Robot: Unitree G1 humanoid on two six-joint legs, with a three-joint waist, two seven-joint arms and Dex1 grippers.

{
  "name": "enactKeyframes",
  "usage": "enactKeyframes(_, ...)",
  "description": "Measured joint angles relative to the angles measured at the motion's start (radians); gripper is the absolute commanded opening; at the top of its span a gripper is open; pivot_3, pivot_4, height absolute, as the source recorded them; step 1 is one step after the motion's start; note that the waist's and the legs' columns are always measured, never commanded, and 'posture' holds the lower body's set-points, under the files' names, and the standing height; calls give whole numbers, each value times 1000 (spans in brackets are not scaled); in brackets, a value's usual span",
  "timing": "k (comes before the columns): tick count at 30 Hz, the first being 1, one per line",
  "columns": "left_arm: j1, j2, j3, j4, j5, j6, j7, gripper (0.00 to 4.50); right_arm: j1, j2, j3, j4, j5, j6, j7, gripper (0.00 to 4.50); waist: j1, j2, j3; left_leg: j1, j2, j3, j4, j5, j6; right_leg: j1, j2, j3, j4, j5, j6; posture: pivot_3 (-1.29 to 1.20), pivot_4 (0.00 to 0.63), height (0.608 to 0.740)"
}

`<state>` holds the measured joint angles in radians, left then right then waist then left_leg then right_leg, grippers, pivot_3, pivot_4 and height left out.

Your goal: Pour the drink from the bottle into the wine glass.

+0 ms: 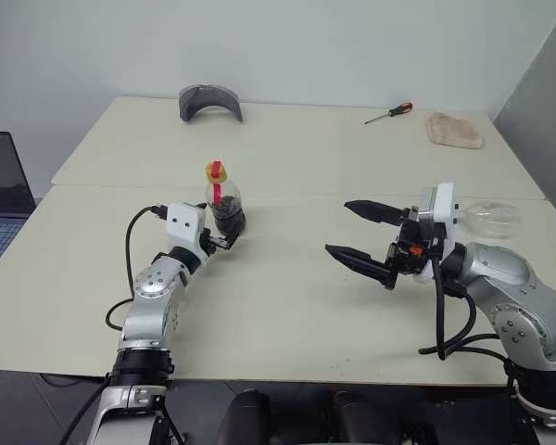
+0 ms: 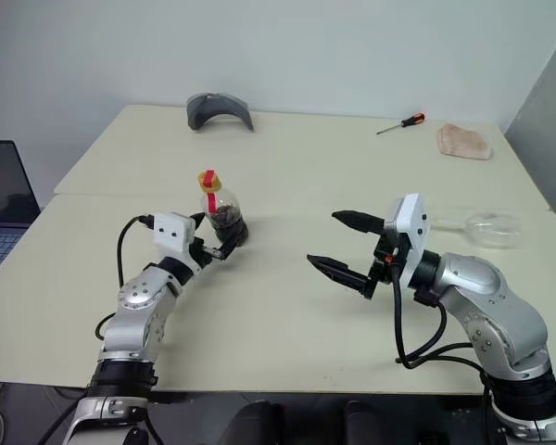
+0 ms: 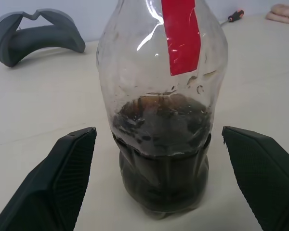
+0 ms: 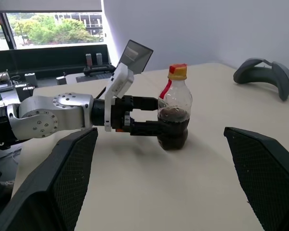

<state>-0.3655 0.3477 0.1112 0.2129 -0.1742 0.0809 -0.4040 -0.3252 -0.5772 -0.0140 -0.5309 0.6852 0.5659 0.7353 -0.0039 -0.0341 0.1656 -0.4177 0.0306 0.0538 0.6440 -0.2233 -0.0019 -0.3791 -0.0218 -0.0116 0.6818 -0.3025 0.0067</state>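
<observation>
On the pale tabletop (image 1: 287, 315), the bottle (image 1: 224, 202) stands left of centre between the spread fingers of the left claw (image 1: 230, 232), not yet gripped. The wine glass (image 1: 489, 219) lies far right behind the gaping, empty right claw (image 1: 357, 234). Next: close on the bottle.

light: bright, even | shadows: soft | focus: sharp | glare: bottle (image 3: 159, 96)
</observation>
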Motion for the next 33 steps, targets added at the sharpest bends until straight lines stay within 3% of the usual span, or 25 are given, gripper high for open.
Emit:
enactKeyframes(10,-145,-42,-15,224,37,-62,22,4475,-1,12,20,-3,-6,0,-9,4500,2,-1,1,-1,-1,0,0,0,0,0,0,0,0,1,1,0,150,740)
enactKeyframes(20,-182,-46,-15,293,36,-111,9,1971,2,24,30,-4,-6,-1,-17,4500,1,-1,1,-1,0,0,0,0,0,0,0,0,0,1,1,0,150,740)
enactKeyframes(26,-149,-44,-17,246,37,-103,0,1393,3,25,32,-12,-5,-1,-21,4500,1,-1,1,-1,0,0,0,0,0,0,0,0,0,1,1,0,150,740)
enactKeyframes(33,-45,-46,-97,-28,30,19,-67,1085,21,-24,14,-82,12,53,-50,4500,4,-2,1,-1,0,0,1,0,0,0,-1,0,0,1,0,0,150,740)
